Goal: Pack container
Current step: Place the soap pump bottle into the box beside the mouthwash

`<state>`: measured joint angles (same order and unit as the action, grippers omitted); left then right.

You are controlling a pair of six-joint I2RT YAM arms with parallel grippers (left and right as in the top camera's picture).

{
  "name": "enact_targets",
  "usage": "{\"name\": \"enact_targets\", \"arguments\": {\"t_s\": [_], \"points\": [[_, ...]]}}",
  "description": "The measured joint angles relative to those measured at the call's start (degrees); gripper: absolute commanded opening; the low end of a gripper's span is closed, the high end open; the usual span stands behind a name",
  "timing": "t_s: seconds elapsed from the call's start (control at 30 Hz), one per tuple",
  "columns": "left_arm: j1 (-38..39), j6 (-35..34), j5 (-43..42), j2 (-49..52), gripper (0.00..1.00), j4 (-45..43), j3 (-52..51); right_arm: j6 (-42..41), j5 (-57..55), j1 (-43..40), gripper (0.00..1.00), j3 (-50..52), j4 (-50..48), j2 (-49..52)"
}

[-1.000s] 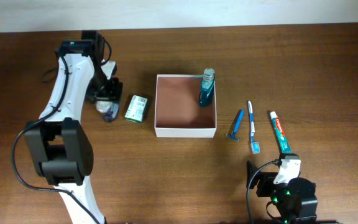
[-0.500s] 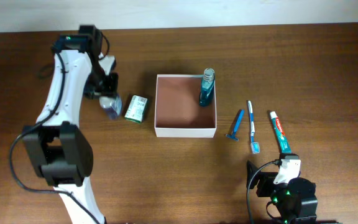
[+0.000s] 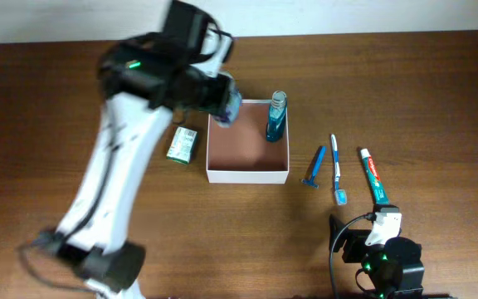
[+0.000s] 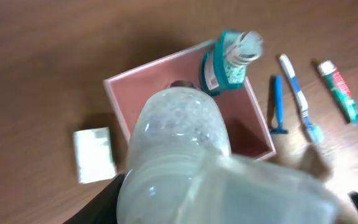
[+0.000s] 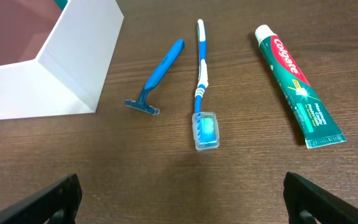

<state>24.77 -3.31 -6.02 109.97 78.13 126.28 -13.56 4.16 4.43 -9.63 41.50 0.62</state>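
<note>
The container [image 3: 247, 173] is a square white box with a reddish-brown inside, mid-table; it also shows in the left wrist view [image 4: 120, 99] and the right wrist view [image 5: 67, 68]. A teal mouthwash bottle [image 3: 275, 118] stands in its far right corner. My left gripper [image 3: 225, 106] is shut on a clear frosted bottle [image 4: 182, 134] and holds it above the container's far left corner. My right gripper [image 5: 182, 198] is open and empty, low at the front right. A blue razor [image 5: 157, 74], a toothbrush [image 5: 201, 81] and a toothpaste tube [image 5: 297, 84] lie right of the container.
A small green-and-white carton [image 3: 182, 144] lies on the table left of the container. The right arm's base [image 3: 380, 257] sits at the front edge. The left arm [image 3: 114, 166] reaches across the left half of the table.
My left gripper has lifted the clear bottle from beside the carton and carried it right, to above the container's far left corner. The right arm has not moved.
</note>
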Motion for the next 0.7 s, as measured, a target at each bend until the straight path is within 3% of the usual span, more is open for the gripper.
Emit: {"name": "enact_targets", "arguments": {"t_s": [0.13,0.23,0.3,0.4,0.47,0.57,0.7], "points": [[1.97,-0.83,0.00,10.93,0.14,-4.61,-1.27,0.02,0.02,0.00,0.99,0.00,-0.02,0.02],[3.69,-0.87,0.11,18.01,0.24,-6.82,-1.66,0.00,0.00,0.00,0.99,0.00,-0.02,0.00],[4.72,-0.87,0.26,19.30,0.41,-6.91,-1.68,0.00,0.00,0.00,0.99,0.00,0.00,0.00],[6.36,-1.20,2.23,19.89,0.81,-8.37,-1.68,0.02,0.00,0.00,0.99,0.00,0.00,0.00],[7.13,-0.98,3.72,19.85,0.94,-9.38,-1.46,0.02,0.00,0.00,0.99,0.00,0.00,0.00],[7.15,-1.29,5.49,19.85,0.95,-6.32,0.59,0.02,0.00,0.00,0.99,0.00,0.00,0.00],[5.57,-1.25,6.32,19.89,0.95,5.29,10.80,0.00,0.00,0.00,0.99,0.00,0.00,0.00]]}}
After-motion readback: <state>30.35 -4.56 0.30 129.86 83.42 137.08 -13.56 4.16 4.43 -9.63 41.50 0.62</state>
